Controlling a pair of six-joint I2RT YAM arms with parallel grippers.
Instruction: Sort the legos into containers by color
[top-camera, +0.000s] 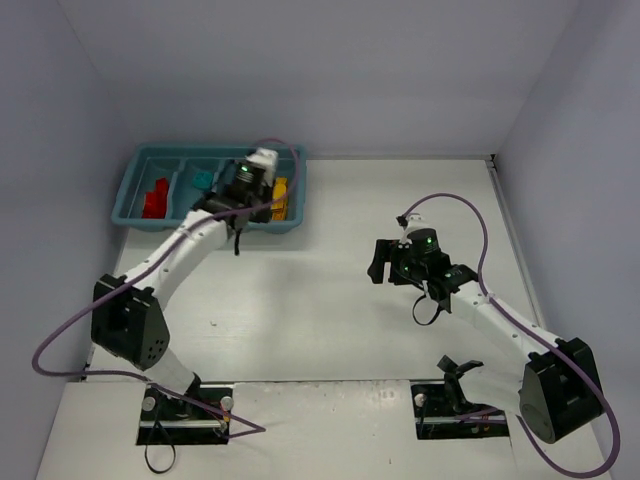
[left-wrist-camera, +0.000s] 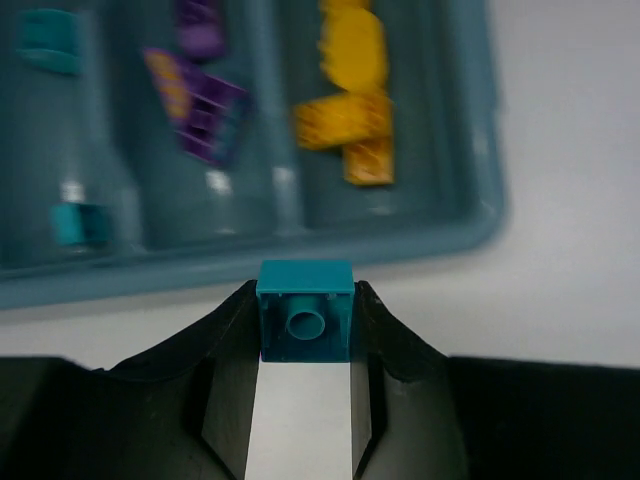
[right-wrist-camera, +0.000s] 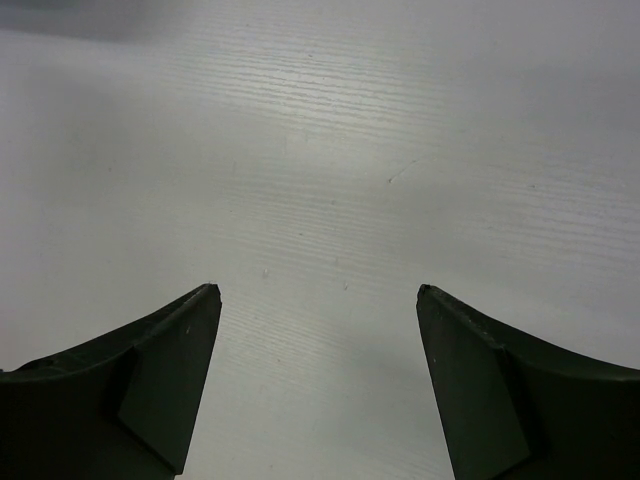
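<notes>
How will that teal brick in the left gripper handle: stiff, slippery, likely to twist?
Probably rigid: the teal brick shows square edges between the left gripper's fingers. Likely light, being tiny beside the tray. Its smooth sides might slip or pivot.

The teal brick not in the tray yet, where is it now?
In the left wrist view, the teal brick is held in the left gripper, just short of the tray rim, facing the purple pieces and yellow pieces.
</notes>
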